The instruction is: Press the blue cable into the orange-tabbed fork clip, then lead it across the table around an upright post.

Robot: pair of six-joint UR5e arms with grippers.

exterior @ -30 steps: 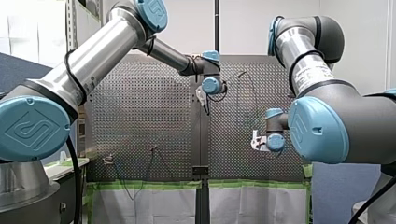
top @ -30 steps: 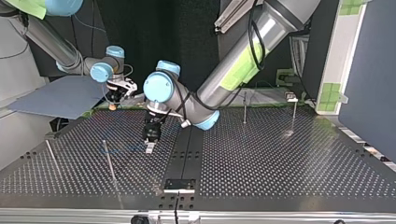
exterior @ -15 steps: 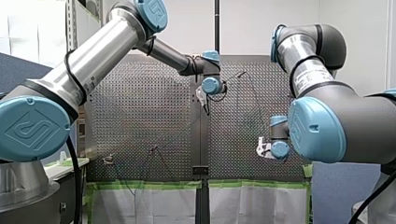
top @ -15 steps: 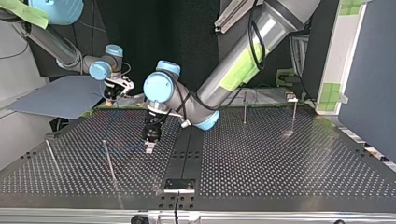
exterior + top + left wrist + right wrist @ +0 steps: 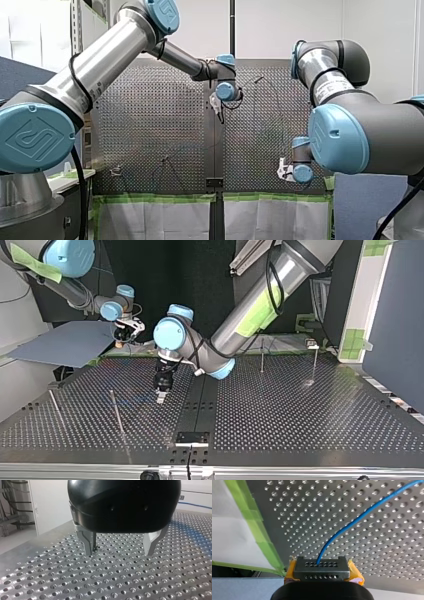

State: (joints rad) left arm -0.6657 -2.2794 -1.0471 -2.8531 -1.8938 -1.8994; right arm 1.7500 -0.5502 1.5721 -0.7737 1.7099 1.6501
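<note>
The blue cable is clenched between the yellow pads of my right gripper. From there it runs ahead of the gripper in a shallow curve over the perforated table. The grip looks to be near the cable's free end, probably so the rest can be drawn out and steered. Green tape on the table's edge lies just beside this gripper, so the hold is out at the rim, well apart from the other arm.

My left gripper is released. Its metal fingers are spread and point down at the table with nothing between them. In the top view a faint blue line lies beside it, towards an upright post. That looks like a stance for pinning or guiding the cable, though I cannot tell whether the tips touch the table.

I cannot make out the fork clip in any view, so I cannot say whether the cable is seated in it. No container shows, and only the right gripper holds anything.
</note>
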